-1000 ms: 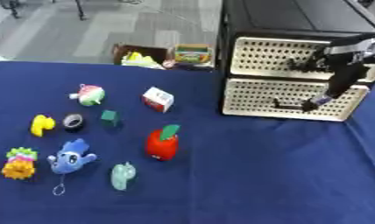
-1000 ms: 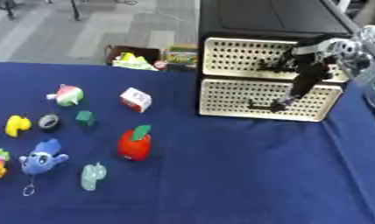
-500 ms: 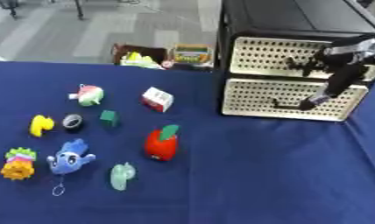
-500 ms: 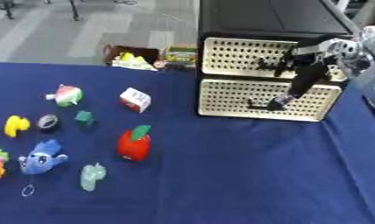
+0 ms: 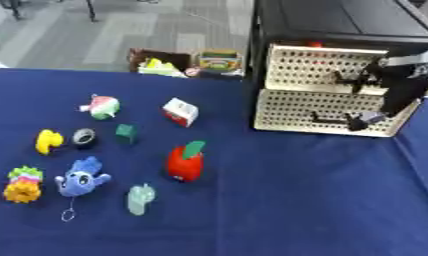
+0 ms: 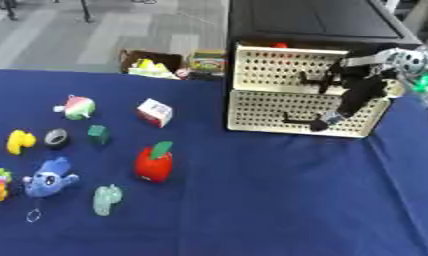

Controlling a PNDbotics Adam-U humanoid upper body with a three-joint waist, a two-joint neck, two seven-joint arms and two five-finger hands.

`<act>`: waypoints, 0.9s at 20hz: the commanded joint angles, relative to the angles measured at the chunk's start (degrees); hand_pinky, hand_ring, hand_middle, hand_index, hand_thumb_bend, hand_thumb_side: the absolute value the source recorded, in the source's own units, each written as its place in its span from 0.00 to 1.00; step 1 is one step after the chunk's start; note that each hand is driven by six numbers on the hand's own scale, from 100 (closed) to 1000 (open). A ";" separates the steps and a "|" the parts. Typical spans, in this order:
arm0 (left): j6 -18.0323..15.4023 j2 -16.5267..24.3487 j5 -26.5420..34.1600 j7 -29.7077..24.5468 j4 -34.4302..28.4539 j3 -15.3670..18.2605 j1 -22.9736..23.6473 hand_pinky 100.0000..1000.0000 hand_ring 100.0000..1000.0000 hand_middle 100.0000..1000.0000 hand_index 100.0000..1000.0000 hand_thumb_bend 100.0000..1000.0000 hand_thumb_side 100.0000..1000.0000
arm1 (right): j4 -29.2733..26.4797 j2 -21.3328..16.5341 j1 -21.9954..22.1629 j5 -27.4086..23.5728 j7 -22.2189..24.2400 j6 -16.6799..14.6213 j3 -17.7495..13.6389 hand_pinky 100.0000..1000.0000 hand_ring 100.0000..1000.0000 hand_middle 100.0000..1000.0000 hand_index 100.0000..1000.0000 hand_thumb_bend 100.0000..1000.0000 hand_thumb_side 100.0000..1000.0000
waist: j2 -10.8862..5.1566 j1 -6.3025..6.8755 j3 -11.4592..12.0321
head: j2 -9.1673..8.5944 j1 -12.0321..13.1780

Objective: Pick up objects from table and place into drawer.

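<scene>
Right hand (image 6: 353,100) hangs in front of the cream perforated-front drawer unit w/ black casing (image 5: 318,107), fingertips at the dark handle of the upper drawer (image 5: 336,119). A finger is hooked on the handle. Vs. a second ago the hand sits about the same spot, maybe a touch lower toward the handle; the upper drawer has started to open, the lower is still shut, and no object is picked. Judging by that, the step in hand is pulling the upper drawer open. Left hand not in either view.

Toys lie well apart from the unit, on the blue-clothed table (image 5: 279,210), left half: red apple w/ green leaf (image 5: 185,162), small white-and-red box (image 5: 180,111), blue plush creature (image 5: 81,176), pale green figure (image 5: 140,198), yellow duck-like toy (image 5: 47,141). All untouched.
</scene>
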 commanded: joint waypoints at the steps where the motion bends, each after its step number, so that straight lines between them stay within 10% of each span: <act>1: -0.08 1.77 0.21 0.27 -0.70 0.57 -0.55 0.62 0.74 0.71 0.92 0.00 0.98 | -3.70 -3.51 0.27 -2.16 1.81 3.02 -0.14 0.00 0.09 0.00 0.74 0.64 0.29 | -1.54 0.10 -0.09 | 0.42 0.35; 18: -0.23 1.55 0.73 0.55 -0.70 0.70 -0.44 0.62 0.74 0.71 0.92 0.00 0.98 | -22.14 -11.47 10.98 -9.42 1.81 8.61 -0.41 0.00 0.09 0.00 0.73 0.64 0.26 | -2.13 -0.07 -0.62 | 0.51 0.33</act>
